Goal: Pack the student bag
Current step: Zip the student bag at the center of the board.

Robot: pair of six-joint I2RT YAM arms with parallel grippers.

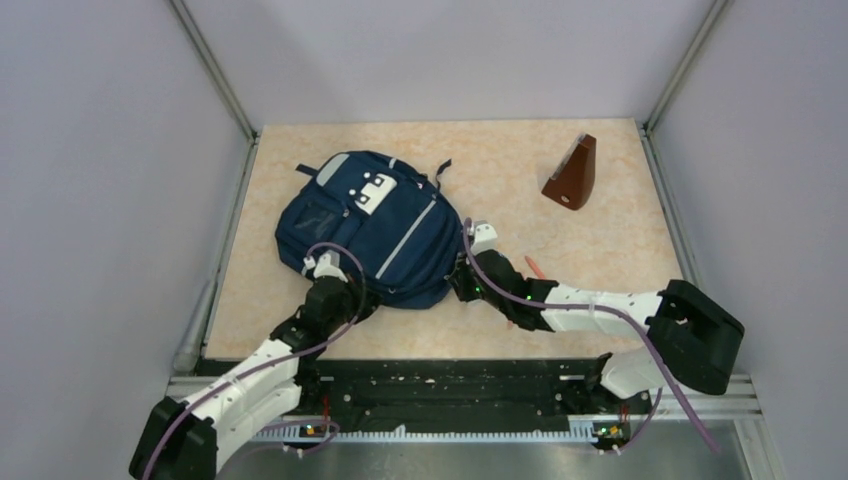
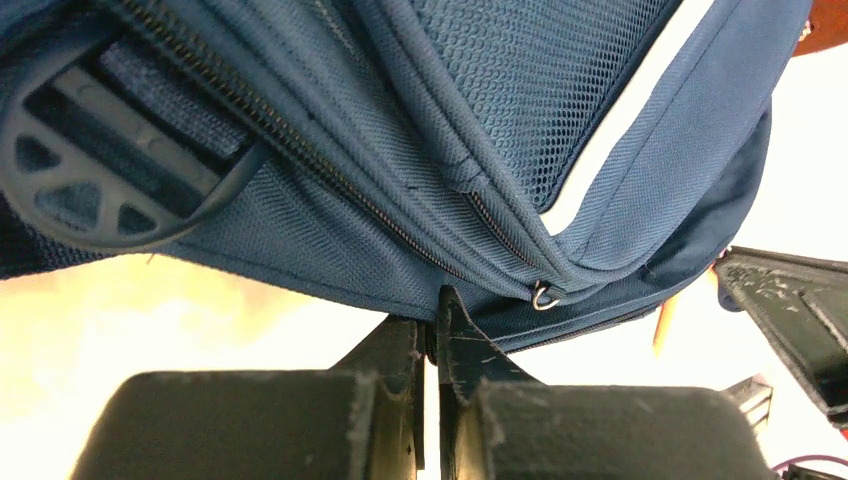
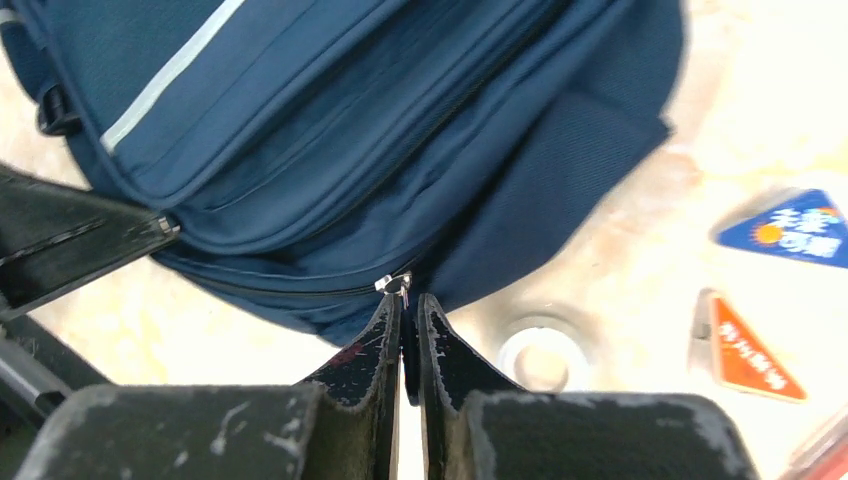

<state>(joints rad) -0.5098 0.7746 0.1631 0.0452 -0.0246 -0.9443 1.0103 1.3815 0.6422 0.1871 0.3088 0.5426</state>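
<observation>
The student bag (image 1: 370,225), navy with light grey stripes and patches, lies flat on the table, left of centre. My left gripper (image 1: 330,272) is at its near left edge. In the left wrist view the left gripper (image 2: 436,318) is shut, pinching the bag's lower seam (image 2: 330,250) just left of a metal zipper ring (image 2: 543,296). My right gripper (image 1: 468,268) is at the bag's near right corner. In the right wrist view the right gripper (image 3: 408,305) is shut on a dark zipper pull hanging from a silver slider (image 3: 395,283).
A brown wedge-shaped object (image 1: 572,175) stands at the back right. An orange pen (image 1: 534,266) lies beside the right arm. The right wrist view shows a white tape ring (image 3: 543,352), a blue triangle (image 3: 790,228) and an orange triangle (image 3: 745,350) on the table. Walls close in on three sides.
</observation>
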